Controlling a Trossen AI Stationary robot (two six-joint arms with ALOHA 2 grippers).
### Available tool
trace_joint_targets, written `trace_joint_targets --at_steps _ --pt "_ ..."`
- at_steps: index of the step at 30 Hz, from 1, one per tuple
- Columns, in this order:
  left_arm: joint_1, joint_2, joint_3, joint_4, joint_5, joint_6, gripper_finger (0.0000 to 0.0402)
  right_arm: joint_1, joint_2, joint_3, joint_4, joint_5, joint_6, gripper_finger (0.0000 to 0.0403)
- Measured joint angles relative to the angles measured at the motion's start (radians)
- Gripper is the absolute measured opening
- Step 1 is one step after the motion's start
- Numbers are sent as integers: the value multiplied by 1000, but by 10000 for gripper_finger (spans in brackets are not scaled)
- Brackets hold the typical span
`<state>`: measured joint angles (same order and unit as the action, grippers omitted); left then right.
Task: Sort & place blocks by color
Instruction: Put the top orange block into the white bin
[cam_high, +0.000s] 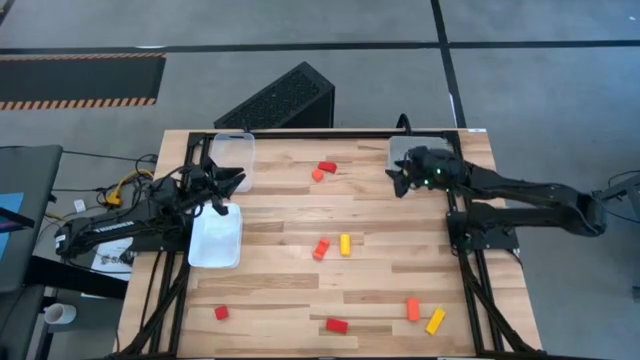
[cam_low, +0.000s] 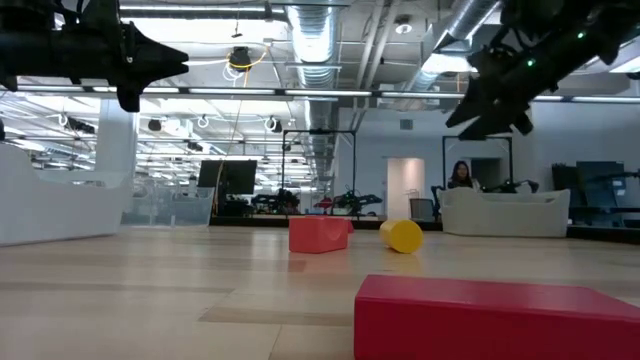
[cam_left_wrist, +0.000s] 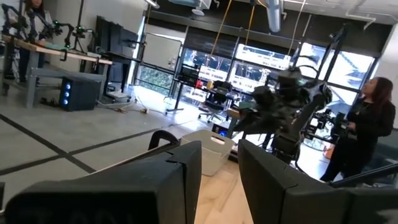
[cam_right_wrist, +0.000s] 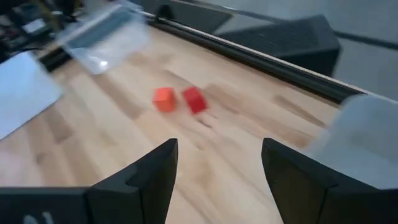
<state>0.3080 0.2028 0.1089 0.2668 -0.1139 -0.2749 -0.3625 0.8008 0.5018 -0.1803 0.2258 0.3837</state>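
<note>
Red block (cam_high: 327, 167) and orange block (cam_high: 317, 175) lie as a close pair on the far middle of the wooden table (cam_high: 380, 290), the nearest pieces to the right gripper (cam_high: 400, 180). That gripper hangs above the board beside the far right tray (cam_high: 400, 150), jaws spread wide and empty. In its wrist view the pair sits ahead of the fingers and off to one side, not between them: orange (cam_right_wrist: 164, 99), red (cam_right_wrist: 194, 99). Pair's line runs diagonally across the board; only the red block shows a clear long axis from here.

Left gripper (cam_high: 232, 182) hovers over the gap between the two left trays, the far one (cam_high: 240, 150) and the near one (cam_high: 215, 240); jaws narrow, nothing in them.

Judgement: right arm seems the one at work on this pair, though both grippers stand about equally far from it. It would need to travel toward the table's centre and come down, then pick one block without nudging its neighbour.

Other blocks: an orange (cam_high: 321, 248) and yellow (cam_high: 345, 244) mid-table; reds and an orange-yellow pair along the near edge.
</note>
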Motion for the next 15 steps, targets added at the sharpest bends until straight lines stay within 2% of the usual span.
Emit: trace_joint_targets --at_steps 6,15 --pt "0 0 0 0 -3 0 93 173 28 0 54 106 0 255" --pt "0 0 0 6 -6 4 93 290 65 0 74 195 35 255"
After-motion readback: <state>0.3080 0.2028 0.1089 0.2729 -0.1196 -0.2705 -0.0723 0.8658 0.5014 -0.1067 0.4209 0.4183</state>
